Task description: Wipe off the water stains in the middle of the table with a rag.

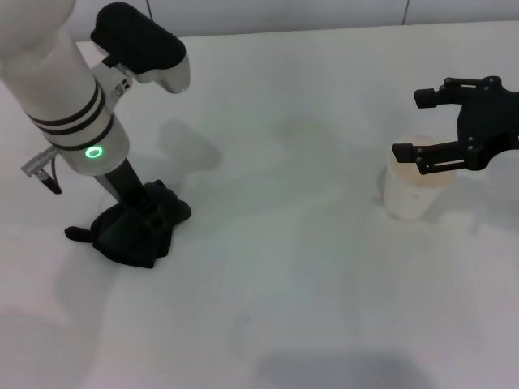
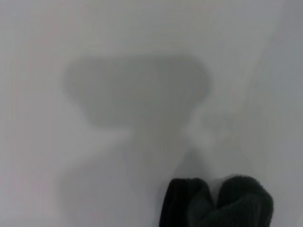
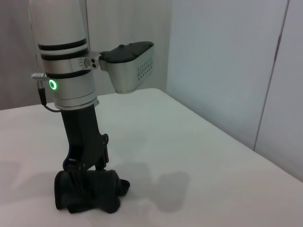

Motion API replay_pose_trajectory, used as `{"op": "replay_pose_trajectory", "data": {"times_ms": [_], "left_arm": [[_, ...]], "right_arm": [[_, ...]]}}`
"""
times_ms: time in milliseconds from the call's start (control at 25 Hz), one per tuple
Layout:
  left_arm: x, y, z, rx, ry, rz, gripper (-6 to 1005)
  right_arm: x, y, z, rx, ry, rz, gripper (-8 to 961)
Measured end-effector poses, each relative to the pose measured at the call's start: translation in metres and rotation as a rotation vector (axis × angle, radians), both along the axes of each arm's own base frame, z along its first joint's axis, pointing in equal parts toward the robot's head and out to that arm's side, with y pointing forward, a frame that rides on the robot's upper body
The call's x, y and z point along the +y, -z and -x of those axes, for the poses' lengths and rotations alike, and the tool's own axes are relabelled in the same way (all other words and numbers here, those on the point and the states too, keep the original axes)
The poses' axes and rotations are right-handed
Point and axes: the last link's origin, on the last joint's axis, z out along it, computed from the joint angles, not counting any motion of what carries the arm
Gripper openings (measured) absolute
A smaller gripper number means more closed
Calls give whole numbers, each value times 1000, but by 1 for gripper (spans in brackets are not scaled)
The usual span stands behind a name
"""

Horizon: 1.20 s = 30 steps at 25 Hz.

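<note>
With our left hand (image 1: 142,217) opening on the rag (image 1: 130,235) at the surface's (image 1: 268,284) left, we should press flat, sweeping right toward the middle; our right hand (image 1: 434,126) hangs apart.

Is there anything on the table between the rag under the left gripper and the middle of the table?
Nothing visible. The left gripper is down on the rag, and the table toward the middle is bare. The cup stands off to the right, below the right gripper.

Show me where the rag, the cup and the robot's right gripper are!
rag (image 1: 130,239), head view, on its lumpy black folds beneath the left gripper.
cup (image 1: 405,203), head view, on its white side wall.
right gripper (image 1: 409,126), head view, midway between its open black fingertips, above the cup.
</note>
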Motion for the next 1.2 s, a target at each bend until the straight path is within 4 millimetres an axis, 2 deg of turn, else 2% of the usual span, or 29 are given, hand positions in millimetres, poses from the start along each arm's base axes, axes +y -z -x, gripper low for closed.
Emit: {"op": "replay_pose_trajectory", "data": {"times_ms": [120, 400, 480, 560, 680, 840, 1000, 1200], "left_arm": [[0, 1, -4, -18, 1, 2, 582], [1, -1, -14, -45, 27, -6, 728], [-1, -2, -24, -81, 30, 7, 770], [-4, -7, -35, -124, 48, 20, 812], [-9, -26, -59, -245, 107, 4, 861], [-14, -44, -75, -451, 149, -20, 893], [-17, -54, -74, -647, 158, -48, 893], [-31, -44, -53, -849, 202, -5, 893]], "right_arm": [[0, 0, -1, 0, 2, 0, 873], [0, -2, -2, -2, 5, -4, 873], [0, -4, -2, 0, 8, -9, 873], [0, -5, -4, 2, 13, -13, 873], [-1, -7, -5, 5, 17, -16, 873], [-1, -7, -5, 6, 19, -15, 872], [-2, -7, -6, 6, 20, -14, 873], [-2, -6, -6, 4, 23, -12, 873]]}}
